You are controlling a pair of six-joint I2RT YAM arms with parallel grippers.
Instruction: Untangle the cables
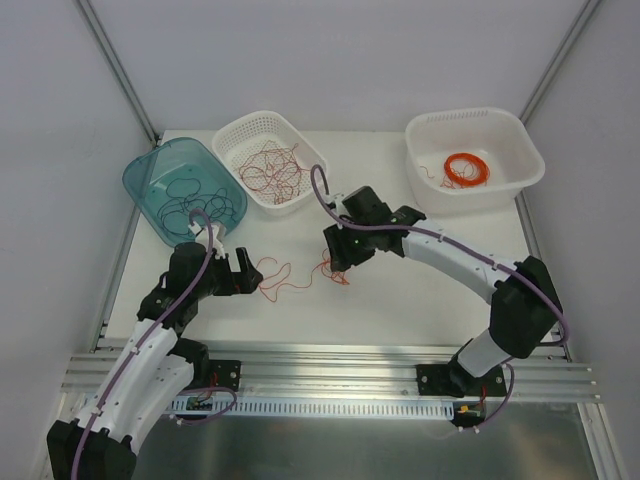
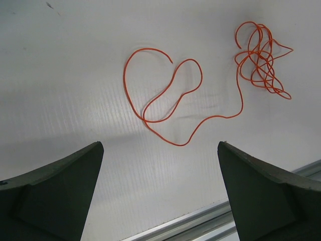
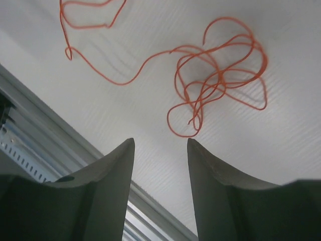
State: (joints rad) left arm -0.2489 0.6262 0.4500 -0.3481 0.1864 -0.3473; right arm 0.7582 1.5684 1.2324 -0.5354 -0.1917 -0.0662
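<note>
Cables [image 1: 272, 172] sit mostly as a red tangle in the white basket [image 1: 232, 130] at upper centre of the top view, with dark ones in the teal bin [image 1: 140, 178] at upper left. One orange-red cable [image 2: 242, 95] lies loose on the worktop [image 1: 420, 295] between the two arms. Its open loops run through the centre of the left wrist view, and its far end is bunched into a clump [image 3: 215, 75] at upper right of the right wrist view. The left tool [image 2: 159, 144] is spread to its full width and holds nothing. The right tool [image 3: 160, 140] stands partly spread just short of the clump, also holding nothing. The main hazard is a grip on the clump itself: closing there would likely pinch several crossing strands together, and any pull would then tighten the knot instead of freeing it. A second hazard is a missed pick. The wire is very thin and lies flat, so the pads may close above it, or press into the worktop and scrape. A third hazard is snagging: the slotted rail [image 1: 330, 365] runs close by at the lower edge of both wrist views, and a dragged strand could drop into a slot. If both tools pull at once, the springy wire may slip free and recoil into new loops.
</note>
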